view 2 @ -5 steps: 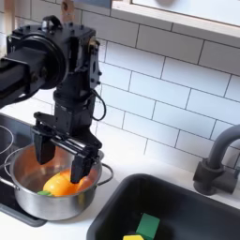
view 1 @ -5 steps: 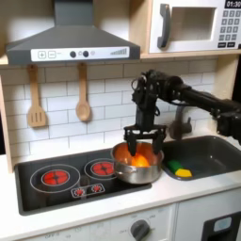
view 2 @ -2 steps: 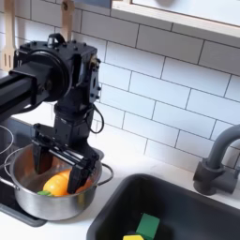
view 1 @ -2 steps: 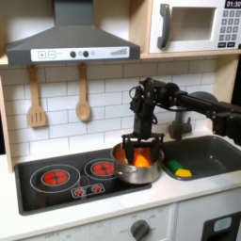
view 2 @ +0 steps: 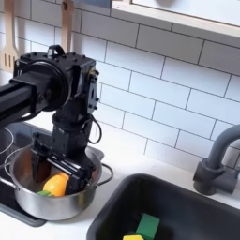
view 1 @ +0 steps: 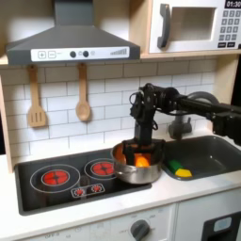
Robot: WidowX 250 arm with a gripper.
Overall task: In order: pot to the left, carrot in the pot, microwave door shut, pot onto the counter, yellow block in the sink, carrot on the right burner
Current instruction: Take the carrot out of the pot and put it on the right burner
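Observation:
The steel pot point(view 1: 131, 175) point(view 2: 56, 207) stands at the right end of the black cooktop point(view 1: 38, 188), partly over its edge in both exterior views. The orange carrot point(view 1: 142, 162) point(view 2: 56, 185) lies inside it. My gripper point(view 1: 139, 153) point(view 2: 59, 175) is lowered into the pot, open, with one finger on each side of the carrot. The yellow block point(view 1: 184, 173) point(view 2: 134, 237) lies in the dark sink point(view 1: 218, 151) point(view 2: 192, 208) beside a flat green piece point(view 1: 174, 168) point(view 2: 148, 225). Up at the top right, the microwave door point(view 1: 193, 26) is shut. Pale counter point(view 1: 188, 190) point(view 2: 127, 150) surrounds the sink.
Two red burners point(view 1: 56, 176) point(view 1: 101, 168) glow on the cooktop left of the pot. A wooden spatula point(view 1: 36, 99) and spoon point(view 1: 83, 94) hang on the tiled wall. The dark faucet point(view 1: 179, 122) point(view 2: 217, 159) rises behind the sink. A range hood point(view 1: 71, 38) hangs above.
My gripper has come further down in the pot, its open fingers now beside the carrot. Pot, carrot and block have stayed in place.

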